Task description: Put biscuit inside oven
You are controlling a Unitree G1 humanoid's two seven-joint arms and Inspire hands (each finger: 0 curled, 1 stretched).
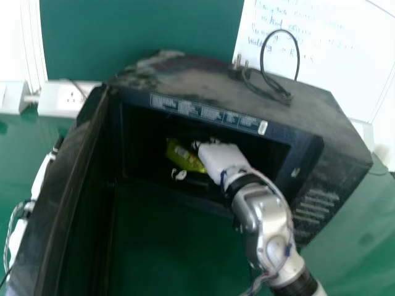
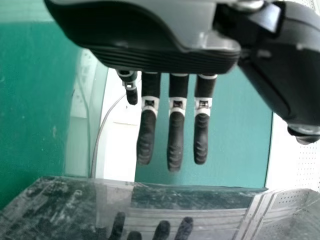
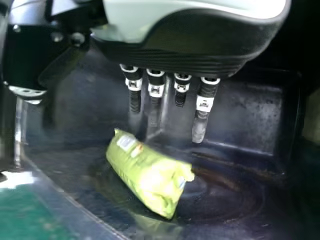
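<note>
In the head view, my right hand (image 1: 221,161) reaches into the dark cavity of the oven (image 1: 228,89), beside the green biscuit packet (image 1: 185,157). The right wrist view shows the packet (image 3: 147,175) lying on the oven floor (image 3: 225,195), clear of my right hand (image 3: 172,60), whose fingers are extended and hold nothing. My left hand (image 1: 42,179) is at the far left, outside the open oven door (image 1: 62,191). In the left wrist view my left hand (image 2: 175,135) has straight fingers with nothing in them.
A black cable with a plug (image 1: 271,83) rests on top of the oven. White socket boxes (image 1: 69,97) stand behind at the left, and a whiteboard with writing (image 1: 327,55) is behind at the right. The oven stands on a green table (image 1: 352,246).
</note>
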